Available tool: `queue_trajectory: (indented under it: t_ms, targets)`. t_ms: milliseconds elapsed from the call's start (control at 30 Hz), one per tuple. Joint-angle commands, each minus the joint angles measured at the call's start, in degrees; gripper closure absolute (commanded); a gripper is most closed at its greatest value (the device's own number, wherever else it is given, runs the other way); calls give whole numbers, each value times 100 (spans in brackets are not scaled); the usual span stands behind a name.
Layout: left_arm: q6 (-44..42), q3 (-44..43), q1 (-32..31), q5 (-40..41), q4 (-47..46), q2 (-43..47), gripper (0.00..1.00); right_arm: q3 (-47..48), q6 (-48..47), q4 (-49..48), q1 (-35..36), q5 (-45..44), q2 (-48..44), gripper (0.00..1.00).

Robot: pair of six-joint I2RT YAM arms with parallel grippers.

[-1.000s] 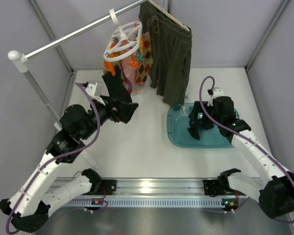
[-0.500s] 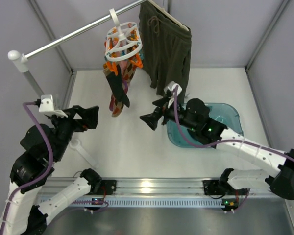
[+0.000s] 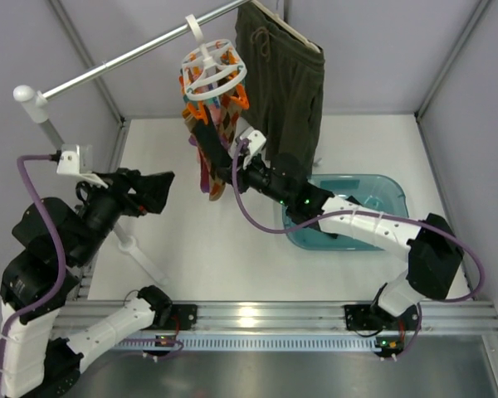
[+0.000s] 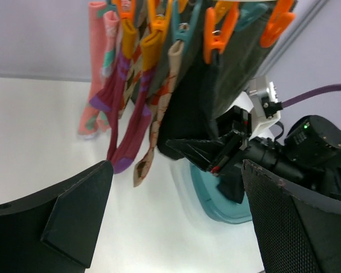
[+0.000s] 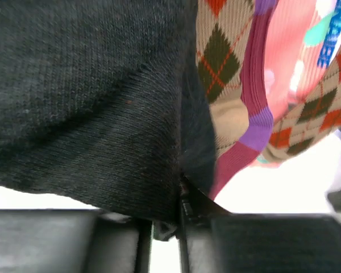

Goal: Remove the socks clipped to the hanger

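Note:
The white ring hanger (image 3: 212,66) hangs by its hook from the rail, with orange and teal pegs (image 4: 213,34) holding the socks (image 3: 207,157). A black sock (image 5: 85,102) hangs in front, with a diamond-pattern sock (image 5: 221,62), a maroon sock (image 5: 247,136) and a pink sock (image 5: 290,62) behind it. My right gripper (image 3: 227,170) reaches in from the right, shut on the black sock's lower edge (image 4: 187,114). My left gripper (image 3: 153,192) is open and empty to the left of the socks, its fingers (image 4: 74,210) wide apart.
Olive shorts (image 3: 286,83) hang on the same rail (image 3: 108,66), just right of the hanger. A teal tray (image 3: 373,199) sits on the white table under my right forearm, with something dark in it (image 4: 230,187). The rail's post (image 3: 29,95) stands at the left.
My right arm swung from the tray across to the socks and closed on the black sock. My left arm pulled back leftward from the hanger, and the hanger turned.

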State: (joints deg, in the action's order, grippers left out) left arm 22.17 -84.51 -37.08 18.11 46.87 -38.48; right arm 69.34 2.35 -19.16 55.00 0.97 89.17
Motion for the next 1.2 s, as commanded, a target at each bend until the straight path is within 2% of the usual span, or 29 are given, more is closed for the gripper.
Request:
queue_trajectory:
  t_ms: [0, 133, 300, 367, 533, 667, 700, 800, 1100, 1167]
  targets:
    - [182, -495, 17, -615, -117, -484, 2, -113, -59, -1037, 98, -62, -293, 88]
    - [200, -1119, 17, -405, -108, -1073, 1, -368, -103, -1160, 160, -62, -470, 100]
    - [104, -1980, 17, -300, -117, -1898, 1, -492, -173, -1134, 388, -430, -567, 100]
    - [-46, -2122, 8, -124, -117, -2093, 2, -448, -463, -1055, 563, -632, -532, 100]
    - [-450, -2368, 17, 202, -196, -2506, 5, -290, -472, -827, 740, -835, -418, 100]
    - [-776, -2035, 17, -17, -837, -2524, 14, -210, -455, -800, 837, -783, -356, 100]
    - [-802, -1982, 8, -44, -899, -2542, 19, -202, -437, -791, 828, -748, -356, 100]
    - [-916, -1815, 8, -9, -1144, -2603, 27, -202, -428, -783, 837, -660, -391, 100]
    - [-1215, -1621, 17, -26, -1690, -2893, 36, -307, -446, -747, 907, -493, -470, 100]
    - [-1242, -1621, 8, -44, -1778, -2920, 46, -325, -446, -739, 924, -475, -488, 100]
